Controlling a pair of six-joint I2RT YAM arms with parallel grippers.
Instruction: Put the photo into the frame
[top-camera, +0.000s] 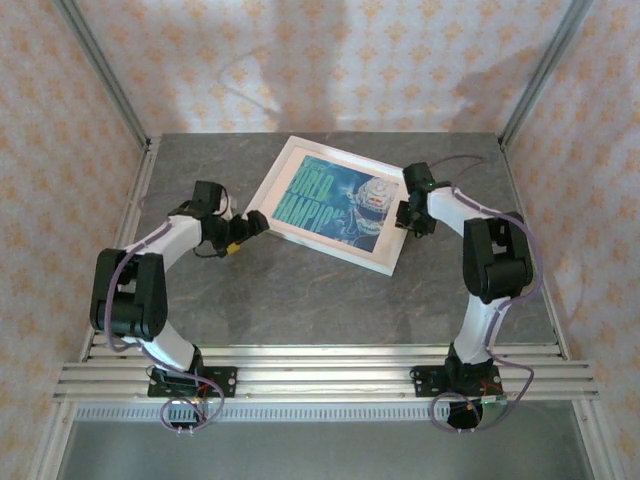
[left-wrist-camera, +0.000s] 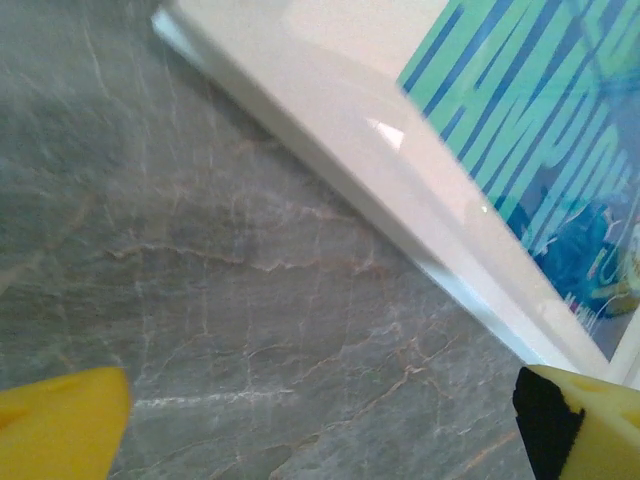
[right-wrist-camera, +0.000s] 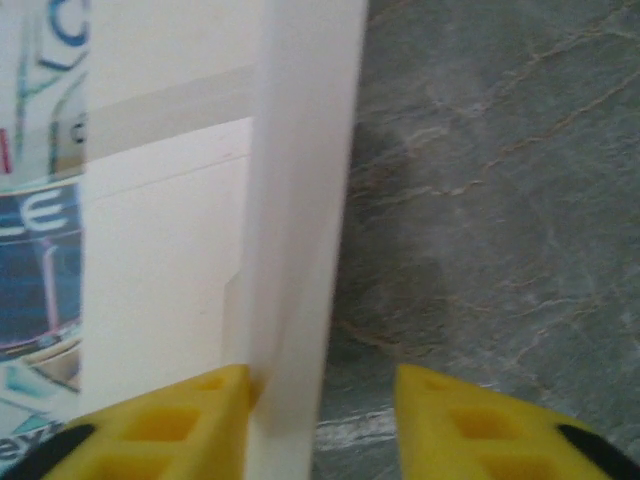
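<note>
Top and wrist views of a two-arm photo-framing task, taken late in the task to judge by the layout. The grey marbled table (top-camera: 300, 310) carries the frame (top-camera: 318, 245) lying flat at its far centre and turned at an angle to the table edges, so that one corner points toward each arm. The photo (top-camera: 335, 195), teal-blue with pale lettering, lies face up inside the frame's white border and appears seated there; whether it is fully flush cannot be told. The two arms reach in from opposite sides, an arrangement that would let either one steady or nudge the frame without it sliding away. The left gripper (top-camera: 250, 226) sits at the frame's near-left corner. In its wrist view the yellow fingers (left-wrist-camera: 60, 425) stand wide apart, one over bare table and the other just beside the frame's sloping white edge (left-wrist-camera: 380, 170), with nothing between them. The right gripper (top-camera: 407, 213) sits at the frame's right side. In its wrist view the jaws are apart and straddle the white rim (right-wrist-camera: 300, 200): one finger is against the rim's inner side, and the other finger (right-wrist-camera: 470, 420) is over the table with a gap showing, so the rim is bracketed rather than pinched.
</note>
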